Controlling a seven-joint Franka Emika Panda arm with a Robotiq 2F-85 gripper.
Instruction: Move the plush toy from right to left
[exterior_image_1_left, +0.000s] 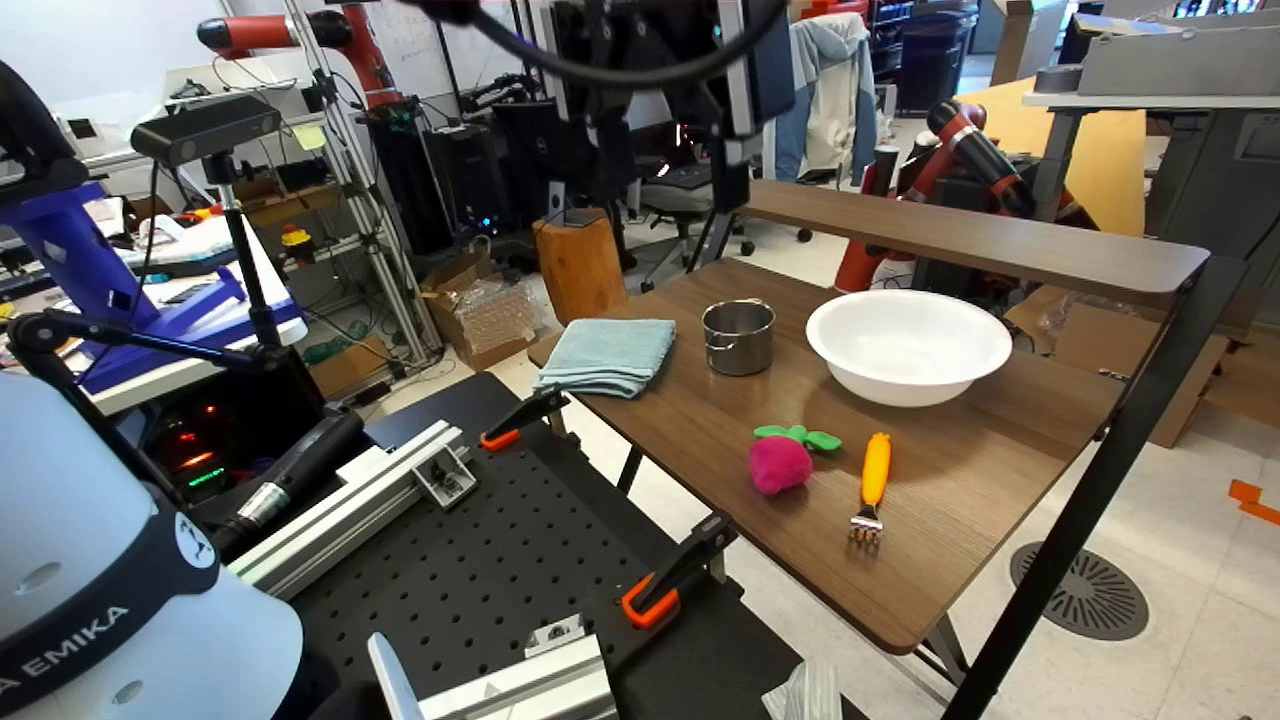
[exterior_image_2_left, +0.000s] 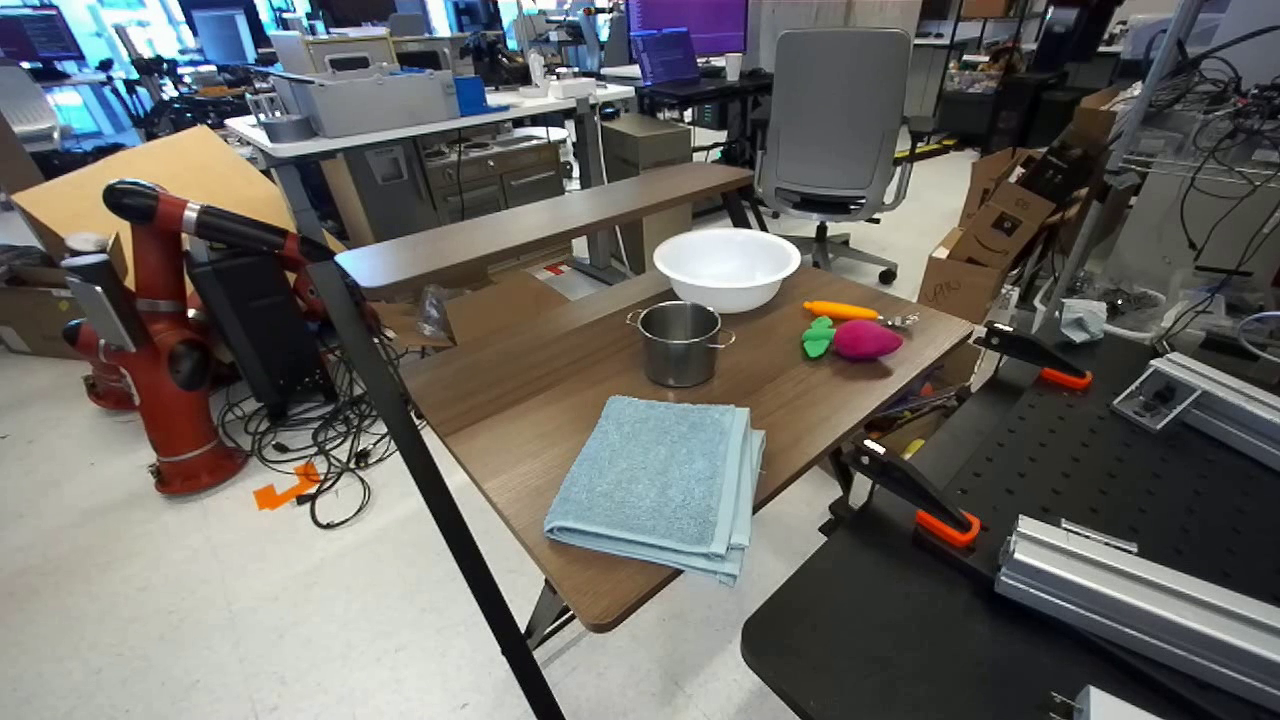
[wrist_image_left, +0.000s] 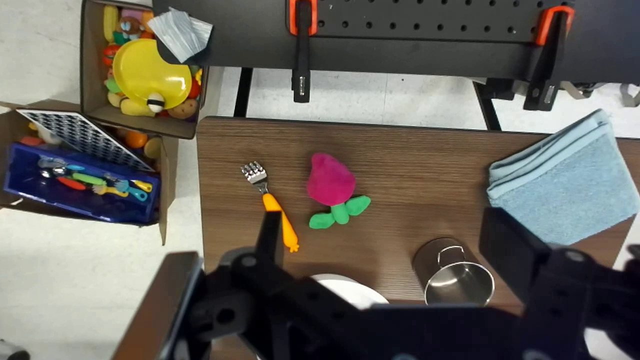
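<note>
Plush toy (wrist_image_left: 332, 184) on the table (wrist_image_left: 415, 165), pink tip (wrist_image_left: 320, 161) toward the bench (wrist_image_left: 390, 54)

It lies beside the fork (wrist_image_left: 272, 205), long axis running from that tip to green leaves (wrist_image_left: 358, 205), which face away. Higher up I see the gripper (wrist_image_left: 382, 232), jaws spread wide.

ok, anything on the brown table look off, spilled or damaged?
One thing: a corner of the folded blue towel pokes past the edge of the brown table, on the side facing the black bench, whereas the plush toy and fork lie fully on it. No spill or damage that I can see.
</note>
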